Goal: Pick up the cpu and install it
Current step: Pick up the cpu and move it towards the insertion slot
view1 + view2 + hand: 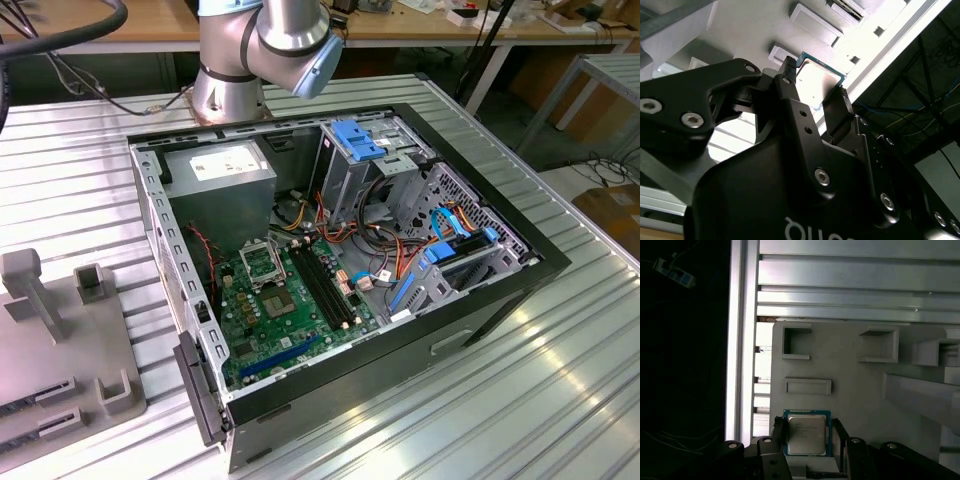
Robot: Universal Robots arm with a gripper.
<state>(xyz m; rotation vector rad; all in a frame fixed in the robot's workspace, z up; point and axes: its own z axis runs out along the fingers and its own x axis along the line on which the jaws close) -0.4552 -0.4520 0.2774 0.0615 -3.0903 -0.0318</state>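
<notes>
- Arm (268,45): cut off by the exterior view's upper edge, just above its base joints.
- Plate (60,350): cut by the edge at the exterior view's left.
- Socket (262,265): too small to tell what lies in it.
- Cpu (819,80): in the second wrist view, glare washes out its face, and the fingers (837,107) clamping it hide its near edge.
- Gripper (807,426): in the first wrist view, its body is cut by the frame edge.
</notes>
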